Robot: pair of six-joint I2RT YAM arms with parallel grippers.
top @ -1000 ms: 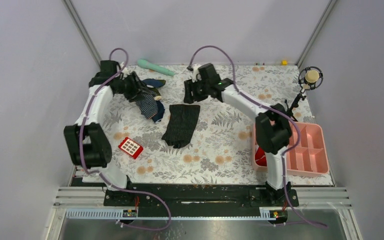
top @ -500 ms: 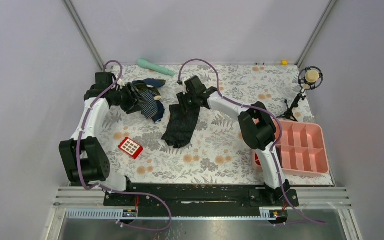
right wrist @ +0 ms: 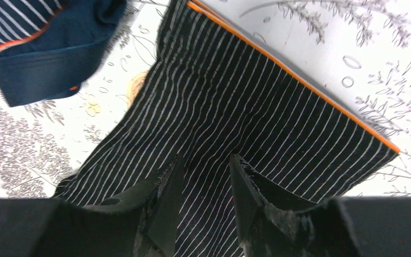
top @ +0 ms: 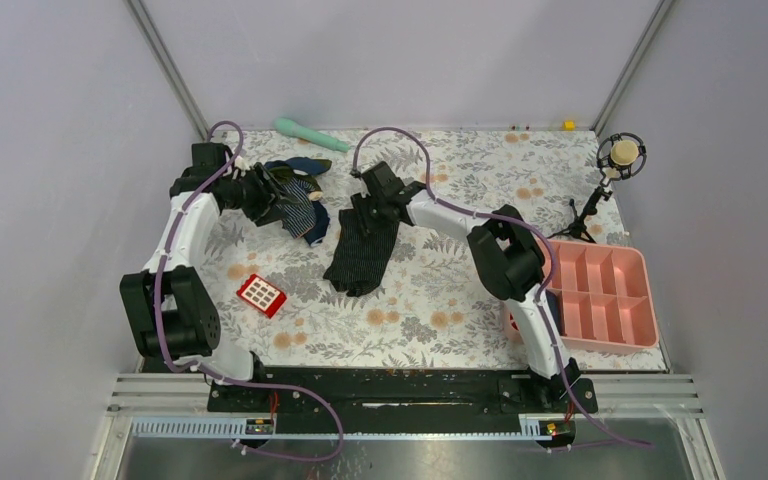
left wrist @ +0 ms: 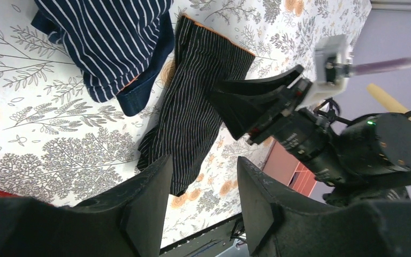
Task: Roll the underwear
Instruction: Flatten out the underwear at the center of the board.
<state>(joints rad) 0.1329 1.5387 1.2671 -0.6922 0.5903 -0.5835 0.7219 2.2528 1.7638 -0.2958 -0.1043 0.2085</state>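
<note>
The underwear (top: pixel 363 250) lies flat mid-table, its orange-trimmed band toward the far edge. I judge it light, limp and quick to bunch, so I'd grip that band and roll toward the near edge. My right claw (right wrist: pixel 203 182) is spread over that far end. A second ago it hung farther back, off the cloth. My left claw (left wrist: pixel 200 198), spread and empty, has stayed by the navy striped garment (left wrist: pixel 107 43) near the far left corner.

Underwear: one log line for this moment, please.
underwear flat, unrolled | right gripper open over its orange-edged end | left gripper open, holding nothing
</note>
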